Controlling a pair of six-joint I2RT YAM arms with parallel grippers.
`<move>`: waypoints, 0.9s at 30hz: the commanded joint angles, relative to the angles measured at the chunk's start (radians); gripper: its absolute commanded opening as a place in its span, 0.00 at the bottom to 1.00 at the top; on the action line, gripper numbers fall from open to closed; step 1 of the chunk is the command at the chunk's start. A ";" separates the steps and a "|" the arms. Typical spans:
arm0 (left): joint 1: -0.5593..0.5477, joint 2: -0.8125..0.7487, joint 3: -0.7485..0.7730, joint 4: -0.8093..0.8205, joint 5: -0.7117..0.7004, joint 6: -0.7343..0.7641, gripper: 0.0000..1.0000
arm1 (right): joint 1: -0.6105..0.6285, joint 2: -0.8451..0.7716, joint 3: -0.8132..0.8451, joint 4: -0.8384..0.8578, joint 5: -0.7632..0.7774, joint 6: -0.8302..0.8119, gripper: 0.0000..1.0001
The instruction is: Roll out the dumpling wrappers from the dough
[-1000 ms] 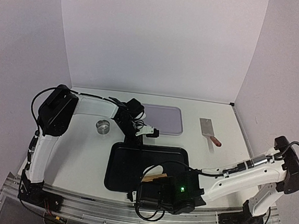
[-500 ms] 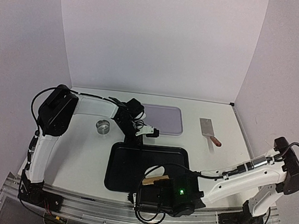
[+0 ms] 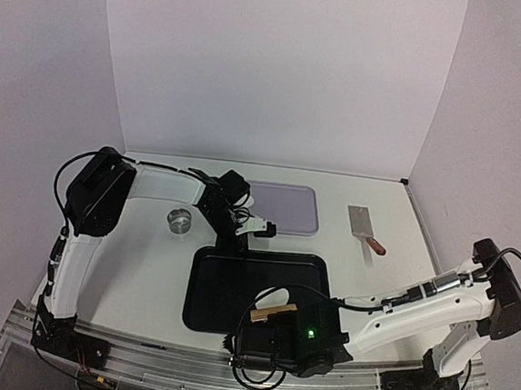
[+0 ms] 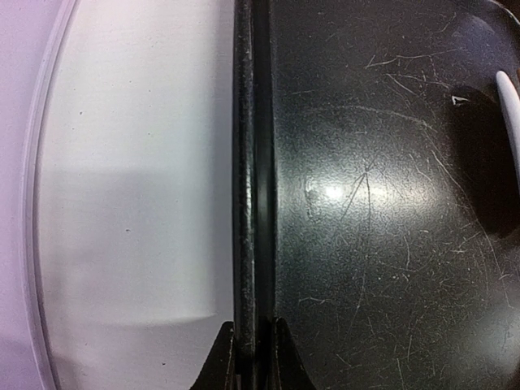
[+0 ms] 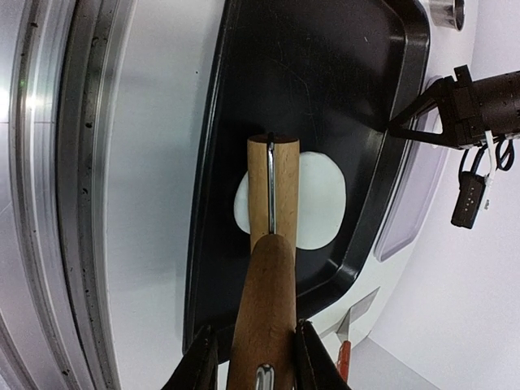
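The dough (image 5: 318,200) is a flattened white sheet lying in the black tray (image 5: 325,73); in the top view only a sliver of the dough (image 3: 270,296) shows past the right arm. My right gripper (image 5: 254,357) is shut on the handle of a wooden rolling pin (image 5: 274,183), whose roller lies across the dough. My left gripper (image 4: 253,357) is shut on the far rim of the tray (image 4: 253,162), and it also shows in the top view (image 3: 241,241). A dumpling wrapper is partly in view on the lilac tray.
A small metal ring (image 3: 180,221) stands on the table left of the tray. A lilac tray (image 3: 289,207) lies behind the black tray. A scraper with a red handle (image 3: 364,229) lies at the right. The aluminium rail (image 3: 182,357) runs along the near edge.
My right gripper and the rolling pin have shifted slightly toward the near edge, showing a little more dough. The left arm has not moved.
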 commanded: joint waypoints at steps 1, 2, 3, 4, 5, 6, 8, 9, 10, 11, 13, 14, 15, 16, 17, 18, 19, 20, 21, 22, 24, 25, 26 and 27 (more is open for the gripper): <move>0.014 0.000 0.028 0.111 -0.146 0.072 0.00 | 0.045 0.014 -0.063 -0.229 -0.294 0.084 0.00; 0.015 0.001 0.029 0.111 -0.146 0.072 0.00 | 0.053 0.013 -0.067 -0.236 -0.298 0.092 0.00; 0.016 0.002 0.029 0.111 -0.145 0.072 0.00 | 0.053 0.020 -0.068 -0.234 -0.293 0.083 0.00; 0.017 0.003 0.030 0.111 -0.144 0.072 0.00 | 0.053 0.028 -0.067 -0.232 -0.286 0.071 0.00; 0.016 0.002 0.030 0.111 -0.143 0.073 0.00 | 0.051 0.040 -0.062 -0.228 -0.277 0.053 0.00; 0.016 0.002 0.030 0.110 -0.142 0.073 0.00 | 0.041 0.048 -0.055 -0.224 -0.271 0.031 0.00; 0.016 0.002 0.030 0.107 -0.142 0.073 0.00 | -0.003 0.047 -0.041 -0.206 -0.263 -0.001 0.00; 0.016 0.002 0.030 0.105 -0.142 0.074 0.00 | -0.035 0.037 -0.036 -0.189 -0.258 -0.024 0.00; 0.014 0.002 0.030 0.102 -0.142 0.074 0.00 | -0.065 0.026 -0.033 -0.171 -0.253 -0.051 0.00; 0.013 0.002 0.031 0.100 -0.143 0.074 0.00 | -0.087 0.020 -0.029 -0.160 -0.247 -0.091 0.00; 0.011 0.001 0.032 0.099 -0.142 0.073 0.00 | -0.138 0.029 -0.014 -0.138 -0.251 -0.158 0.00; 0.010 0.001 0.032 0.099 -0.142 0.072 0.00 | -0.158 0.037 -0.009 -0.127 -0.259 -0.190 0.00; 0.009 -0.001 0.031 0.099 -0.142 0.071 0.00 | -0.172 0.046 -0.007 -0.115 -0.268 -0.216 0.00; 0.009 -0.003 0.030 0.099 -0.141 0.068 0.00 | -0.180 0.056 -0.006 -0.103 -0.275 -0.234 0.00; 0.008 -0.006 0.028 0.100 -0.140 0.066 0.00 | -0.188 0.064 -0.006 -0.094 -0.277 -0.240 0.00; 0.009 -0.008 0.026 0.099 -0.141 0.067 0.00 | -0.192 0.066 -0.006 -0.089 -0.277 -0.245 0.00; 0.009 -0.011 0.022 0.098 -0.141 0.070 0.00 | -0.194 0.067 -0.005 -0.085 -0.273 -0.247 0.00; 0.009 -0.011 0.019 0.097 -0.144 0.072 0.00 | -0.195 0.063 0.004 -0.084 -0.266 -0.246 0.00; 0.009 -0.012 0.017 0.097 -0.147 0.076 0.00 | -0.195 0.056 0.020 -0.084 -0.258 -0.245 0.00; 0.008 -0.012 0.017 0.098 -0.150 0.079 0.00 | -0.194 0.050 0.037 -0.084 -0.249 -0.243 0.00; 0.009 -0.011 0.019 0.099 -0.152 0.081 0.00 | -0.193 0.037 0.112 -0.085 -0.226 -0.244 0.00; 0.008 -0.011 0.021 0.100 -0.151 0.081 0.00 | -0.193 0.036 0.145 -0.085 -0.209 -0.249 0.00; 0.008 -0.010 0.024 0.100 -0.150 0.080 0.00 | -0.192 0.036 0.179 -0.085 -0.193 -0.256 0.00; 0.008 -0.010 0.027 0.100 -0.149 0.079 0.00 | -0.192 0.037 0.215 -0.084 -0.179 -0.265 0.00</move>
